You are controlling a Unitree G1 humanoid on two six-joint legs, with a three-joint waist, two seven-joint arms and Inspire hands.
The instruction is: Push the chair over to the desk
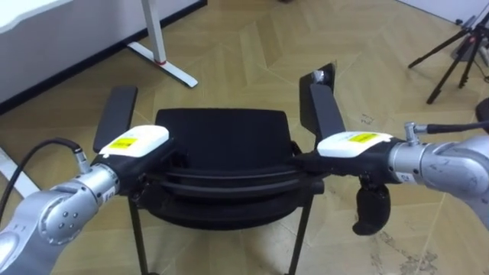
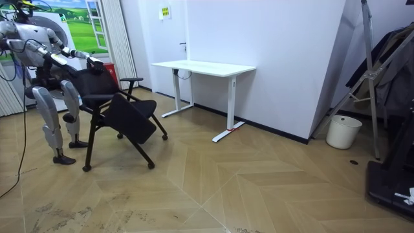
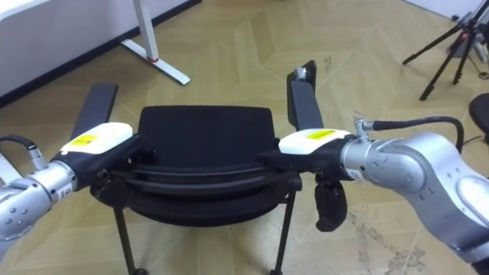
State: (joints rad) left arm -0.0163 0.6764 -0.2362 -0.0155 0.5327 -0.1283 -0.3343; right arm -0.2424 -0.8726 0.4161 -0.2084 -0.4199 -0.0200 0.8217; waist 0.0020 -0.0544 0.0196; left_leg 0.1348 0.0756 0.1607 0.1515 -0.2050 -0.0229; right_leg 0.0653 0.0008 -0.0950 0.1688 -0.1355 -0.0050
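A black chair (image 1: 221, 141) with two armrests stands right before me, its seat facing away from me. My left hand (image 1: 136, 145) lies on the left end of the backrest's top edge (image 1: 229, 179), its dark fingers reaching straight along it. At the right end my right hand (image 1: 353, 145) rests the same way, fingers stretched against the backrest. In the room view I stand upright behind the chair (image 2: 119, 110) at the room view's left, both arms held forward onto it.
A white desk (image 2: 204, 67) stands by the wall ahead, its foot (image 1: 162, 63) just beyond the chair. A dark tripod (image 1: 457, 53) is at the far right. A white bucket (image 2: 343, 131) sits by the wall. Bare wooden floor (image 1: 252, 61) lies ahead.
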